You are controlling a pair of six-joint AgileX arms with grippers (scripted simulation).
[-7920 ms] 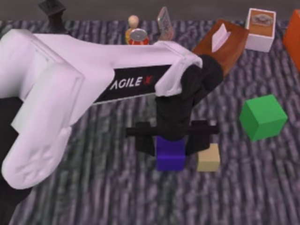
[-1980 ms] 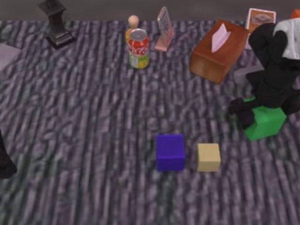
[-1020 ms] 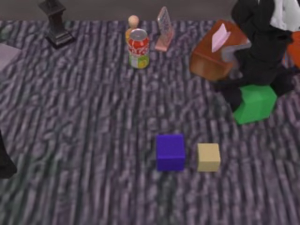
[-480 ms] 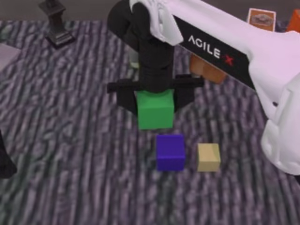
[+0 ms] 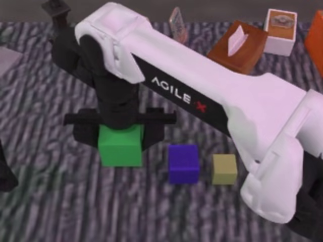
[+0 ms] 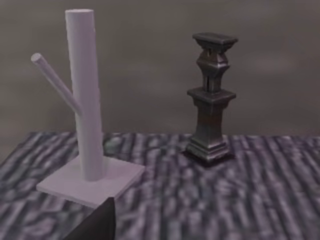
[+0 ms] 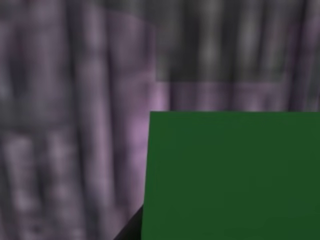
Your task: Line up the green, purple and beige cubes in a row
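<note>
The green cube sits between the black fingers of my right gripper, which is shut on it, left of the purple cube with a gap between them. The beige cube lies just right of the purple one, and both rest on the striped cloth. The green cube fills much of the right wrist view, with one dark finger beside it. Whether it touches the cloth I cannot tell. My left arm is parked at the table's left edge.
My white right arm spans the table from the near right to the middle left. At the back stand a brown tissue box, a white picture box, a card stand and a dark pedestal. A white branched stand is at far left.
My right gripper has carried the green cube from behind the purple cube leftward and nearer, bringing it level with the purple cube's left side. The purple and beige cubes have not moved.
</note>
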